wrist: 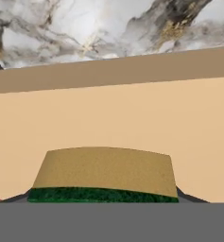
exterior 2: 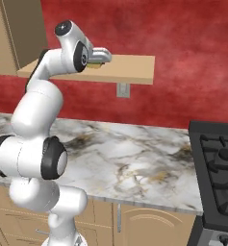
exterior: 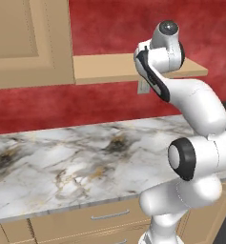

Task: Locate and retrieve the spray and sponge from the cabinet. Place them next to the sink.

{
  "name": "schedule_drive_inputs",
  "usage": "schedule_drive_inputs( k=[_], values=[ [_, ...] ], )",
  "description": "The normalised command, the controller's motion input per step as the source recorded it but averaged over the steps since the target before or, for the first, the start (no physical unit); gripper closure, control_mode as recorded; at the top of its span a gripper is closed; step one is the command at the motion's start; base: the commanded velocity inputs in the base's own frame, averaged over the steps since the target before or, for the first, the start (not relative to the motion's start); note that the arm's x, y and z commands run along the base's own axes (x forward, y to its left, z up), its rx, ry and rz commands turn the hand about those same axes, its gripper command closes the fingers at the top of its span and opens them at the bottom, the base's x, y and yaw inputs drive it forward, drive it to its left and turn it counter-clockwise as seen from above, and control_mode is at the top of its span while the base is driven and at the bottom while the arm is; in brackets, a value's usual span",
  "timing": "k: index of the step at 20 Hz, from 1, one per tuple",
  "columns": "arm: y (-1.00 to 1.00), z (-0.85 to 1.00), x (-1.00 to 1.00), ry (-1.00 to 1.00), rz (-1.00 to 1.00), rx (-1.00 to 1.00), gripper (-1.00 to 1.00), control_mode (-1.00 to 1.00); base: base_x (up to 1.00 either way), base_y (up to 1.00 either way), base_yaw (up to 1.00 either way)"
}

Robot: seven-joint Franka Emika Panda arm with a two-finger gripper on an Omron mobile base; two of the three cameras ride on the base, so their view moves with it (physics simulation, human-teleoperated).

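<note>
From the left base view the arm reaches up to the cabinet's shelf board (exterior: 109, 67), and its own links hide the hand there. In the right base view the gripper (exterior 2: 102, 57) lies level over that board with a sliver of yellow just under it. In the hand view the sponge (wrist: 103, 175) sits right at the fingertips, which flank its two ends; the jaws look part-closed around it, though I cannot tell if they grip. It should be light and squashy, best pinched across its short sides with gentle pressure.

Both base views flank the arm, sharing the shelf (exterior: 133, 68) and counter (exterior 2: 134, 153); hand view hugs the shelf.
</note>
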Motion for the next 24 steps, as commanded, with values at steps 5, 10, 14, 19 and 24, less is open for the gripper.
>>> schedule_drive_inputs(
  k=[5, 10, 14, 19, 24],
  values=[
    [0.01, 0.23, -0.82, -0.04, 0.0, 0.0, 1.0, -1.0, 0.0, 0.0, 0.0],
    [0.13, 0.0, -0.99, 0.0, 0.05, 0.0, 1.0, -1.0, 0.0, 0.0, 0.0],
    [0.18, 0.0, -1.0, 0.0, 0.05, 0.0, 1.0, -1.0, 0.0, 0.0, 0.0],
    [0.09, 0.0, -1.0, 0.0, 0.04, 0.0, 1.0, -1.0, 0.0, 0.0, 0.0],
    [0.01, -0.08, -1.0, 0.0, 0.03, 0.0, 1.0, -1.0, 0.0, 0.0, 0.0]
  ],
)
